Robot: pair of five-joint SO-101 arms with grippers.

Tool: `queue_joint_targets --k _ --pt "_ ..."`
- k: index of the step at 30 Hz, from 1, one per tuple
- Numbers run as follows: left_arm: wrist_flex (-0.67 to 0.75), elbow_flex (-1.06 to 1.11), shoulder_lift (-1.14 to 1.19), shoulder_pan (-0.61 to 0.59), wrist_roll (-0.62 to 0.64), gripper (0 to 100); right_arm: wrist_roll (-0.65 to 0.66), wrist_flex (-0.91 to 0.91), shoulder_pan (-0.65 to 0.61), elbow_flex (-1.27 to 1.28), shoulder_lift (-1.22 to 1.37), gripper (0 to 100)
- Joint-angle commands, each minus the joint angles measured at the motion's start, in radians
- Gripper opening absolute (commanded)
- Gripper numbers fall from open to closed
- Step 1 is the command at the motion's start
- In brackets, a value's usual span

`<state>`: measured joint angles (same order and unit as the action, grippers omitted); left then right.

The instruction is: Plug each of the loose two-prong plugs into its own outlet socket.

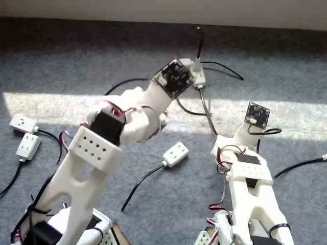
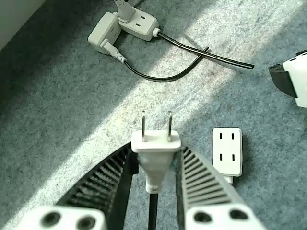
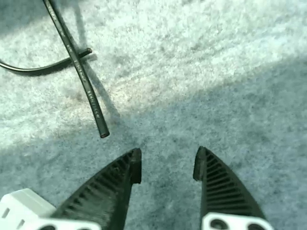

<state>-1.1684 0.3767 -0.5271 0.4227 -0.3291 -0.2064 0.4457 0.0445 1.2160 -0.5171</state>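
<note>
My left gripper is shut on a white two-prong plug, prongs pointing away from the wrist, its black cord running back between the fingers. A white outlet socket lies flat on the carpet just beside the plug. Farther off lie two more white sockets, each with a plug in it. In the high view the left arm stretches toward the socket cluster at the back. My right gripper hovers open over bare carpet, near a loose black cable end.
Another socket on a black cord lies mid-floor between the arms. Two sockets sit at the far left. Black cables cross the sunlit carpet by the right arm. A wall runs along the back.
</note>
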Motion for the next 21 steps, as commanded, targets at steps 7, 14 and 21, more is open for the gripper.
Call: queue_joint_targets --k 7,14,21 --pt "1.218 1.127 -0.61 0.035 -0.012 0 -0.012 -0.019 0.007 -0.005 -0.01 19.0" --pt "1.269 1.133 -0.61 0.111 0.212 1 -0.014 -0.013 -0.067 -0.073 -0.012 19.0" --pt "1.3 1.173 -0.616 0.142 0.275 1 -0.012 0.22 -0.102 -0.315 -0.025 19.0"
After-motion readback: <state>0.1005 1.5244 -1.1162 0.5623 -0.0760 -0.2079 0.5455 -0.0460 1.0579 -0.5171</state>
